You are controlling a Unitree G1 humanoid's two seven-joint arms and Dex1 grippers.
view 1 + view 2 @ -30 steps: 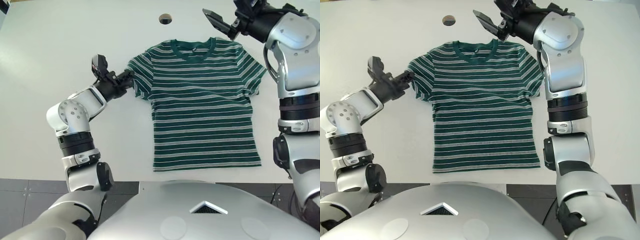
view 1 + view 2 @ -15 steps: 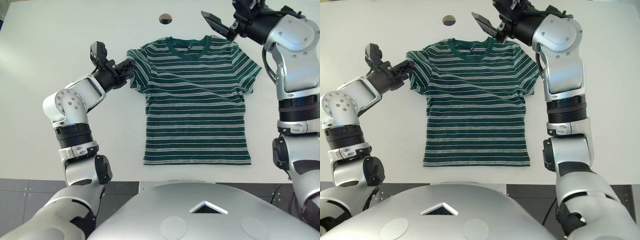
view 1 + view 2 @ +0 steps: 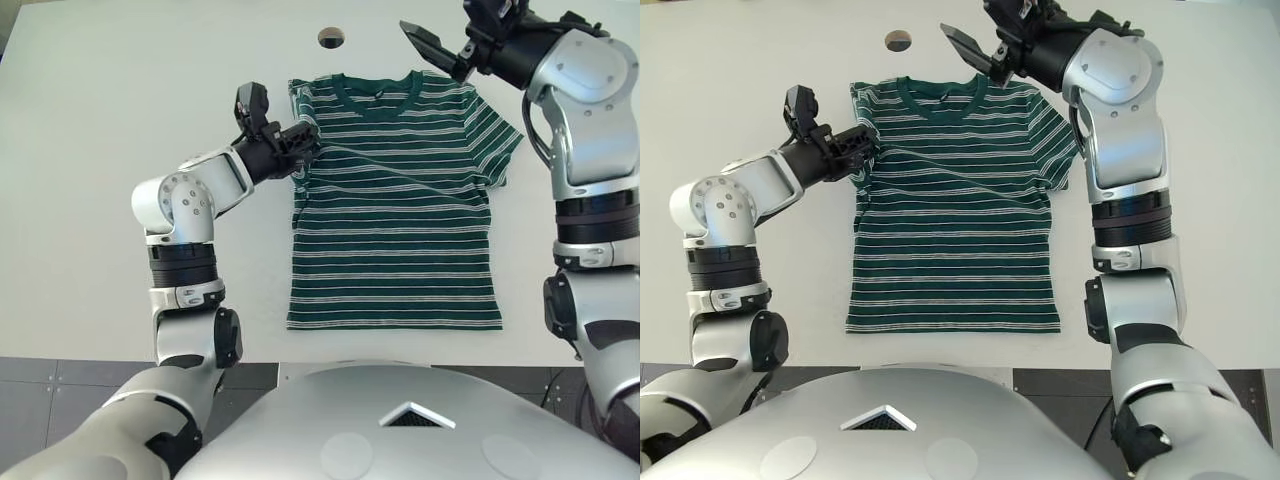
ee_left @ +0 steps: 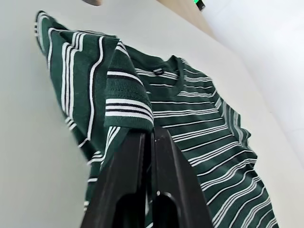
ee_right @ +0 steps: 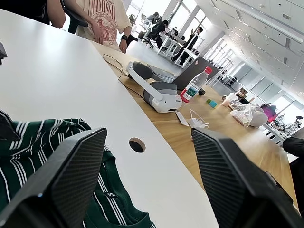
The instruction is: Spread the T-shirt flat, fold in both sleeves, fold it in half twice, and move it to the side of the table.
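A dark green T-shirt (image 3: pixel 400 230) with white stripes lies face up on the white table (image 3: pixel 90 180), collar toward the far edge. My left gripper (image 3: pixel 300 140) is shut on the hem of the shirt's left sleeve (image 4: pixel 124 102), which it holds lifted and turned inward over the chest. The right sleeve (image 3: pixel 503 145) lies spread out flat. My right gripper (image 3: pixel 440 50) hangs open above the table just beyond the collar (image 3: pixel 375 92), its two fingers (image 5: pixel 71 180) wide apart and holding nothing.
A round cable hole (image 3: pixel 331 38) sits in the table beyond the collar. Bare table surface stretches to the left and right of the shirt. The table's near edge (image 3: pixel 250 362) runs just below the shirt's hem.
My left gripper has carried the left sleeve to the right, from the shirt's outer side over its body. The shirt slid a little to the left before that. The right arm stayed put.
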